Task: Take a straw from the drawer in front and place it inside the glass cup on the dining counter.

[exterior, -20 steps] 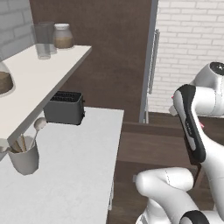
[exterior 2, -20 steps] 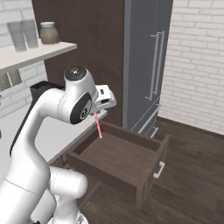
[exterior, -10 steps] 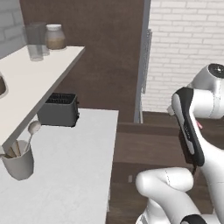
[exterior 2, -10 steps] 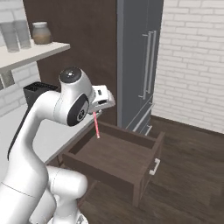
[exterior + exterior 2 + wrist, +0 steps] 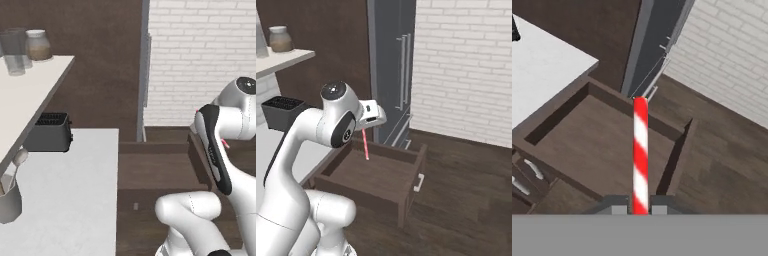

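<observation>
A red and white striped straw (image 5: 365,145) hangs straight down from my gripper (image 5: 363,131), which is shut on its top end. In the hand view the straw (image 5: 640,155) runs up from between the fingertips of the gripper (image 5: 640,209), above the open dark brown drawer (image 5: 557,125). That drawer (image 5: 363,196) stands pulled out below the hand with a bare floor. A pink tip of the straw (image 5: 225,144) peeks out beside the arm. The glass cup and the dining counter are out of view.
A white worktop (image 5: 75,190) carries a black toaster (image 5: 47,132) and a grey utensil pot (image 5: 10,200). A shelf (image 5: 30,90) above it holds tall glasses and a jar (image 5: 37,45). A tall grey fridge (image 5: 393,65) and a brick wall stand beyond the drawer.
The whole scene has slid left in both base views, so the cameras have moved with the base. The gripper still holds the straw the same way above the drawer.
</observation>
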Tool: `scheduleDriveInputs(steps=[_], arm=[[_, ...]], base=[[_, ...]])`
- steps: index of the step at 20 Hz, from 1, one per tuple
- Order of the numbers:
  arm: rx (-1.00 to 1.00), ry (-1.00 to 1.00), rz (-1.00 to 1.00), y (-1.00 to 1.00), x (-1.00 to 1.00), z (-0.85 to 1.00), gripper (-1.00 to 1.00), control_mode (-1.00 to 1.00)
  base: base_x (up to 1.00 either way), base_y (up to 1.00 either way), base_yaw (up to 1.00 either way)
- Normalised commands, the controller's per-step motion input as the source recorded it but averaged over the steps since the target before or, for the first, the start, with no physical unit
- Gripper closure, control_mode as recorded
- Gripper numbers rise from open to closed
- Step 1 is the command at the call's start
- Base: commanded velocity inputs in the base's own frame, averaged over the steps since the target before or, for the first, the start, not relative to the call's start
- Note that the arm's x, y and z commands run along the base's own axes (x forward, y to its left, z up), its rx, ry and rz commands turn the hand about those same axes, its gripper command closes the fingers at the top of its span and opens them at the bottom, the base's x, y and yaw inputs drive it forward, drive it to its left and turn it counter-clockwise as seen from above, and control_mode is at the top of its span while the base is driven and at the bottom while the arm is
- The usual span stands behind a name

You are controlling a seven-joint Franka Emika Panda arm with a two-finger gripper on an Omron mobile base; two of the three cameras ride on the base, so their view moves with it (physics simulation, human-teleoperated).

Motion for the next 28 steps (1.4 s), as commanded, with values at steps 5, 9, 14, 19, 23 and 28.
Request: scheduleDriveInputs(steps=[5,9,14,19,23,28], arm=[[0.0,0.0,0.0,0.0,0.0,0.0,1.0,1.0],[0.0,0.0,0.0,0.0,0.0,0.0,1.0,1.0],[0.0,0.0,0.0,0.0,0.0,0.0,1.0,1.0],[0.0,0.0,0.0,0.0,0.0,0.0,1.0,1.0],[0.0,0.0,0.0,0.0,0.0,0.0,1.0,1.0],[0.0,0.0,0.0,0.0,0.0,0.0,1.0,1.0]], base=[[-0.14,-0.58,-0.08],[-0.29,-0.78,-0.03],[-0.46,-0.74,-0.07],[-0.28,-0.59,-0.09],[0.18,-0.4,-0.09],[0.68,-0.14,-0.03]])
